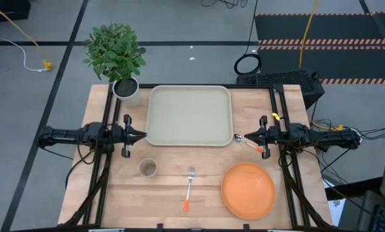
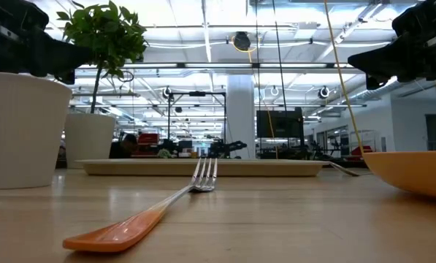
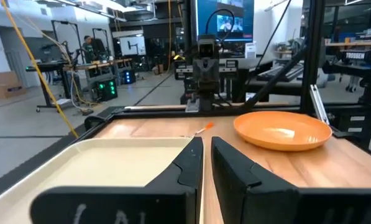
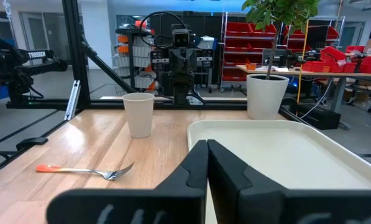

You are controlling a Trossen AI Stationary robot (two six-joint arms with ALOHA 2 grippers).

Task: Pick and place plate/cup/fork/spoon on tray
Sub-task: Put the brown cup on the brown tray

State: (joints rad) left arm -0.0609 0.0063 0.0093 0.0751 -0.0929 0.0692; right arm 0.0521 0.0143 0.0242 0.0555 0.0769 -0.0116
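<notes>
The pale tray (image 1: 189,116) lies at the table's far middle. The beige cup (image 1: 147,168) stands upright near its near left corner. The fork (image 1: 189,187) lies flat at the near middle, orange handle toward the near edge. The orange plate (image 1: 248,189) rests flat at the near right. The spoon (image 1: 250,144) lies by the tray's near right corner. My left gripper (image 1: 140,135) hovers shut at the tray's left edge. My right gripper (image 1: 242,137) hovers shut over the spoon's bowl end. Both are held above the table and are empty.
A white plant pot (image 1: 126,90) with green leaves stands at the tray's far left corner. Dark arm frames run along the table's left and right sides. Bare wood lies between the cup, fork and plate. In the right wrist view the cup (image 4: 139,114) and fork (image 4: 86,170) show to the left of the tray.
</notes>
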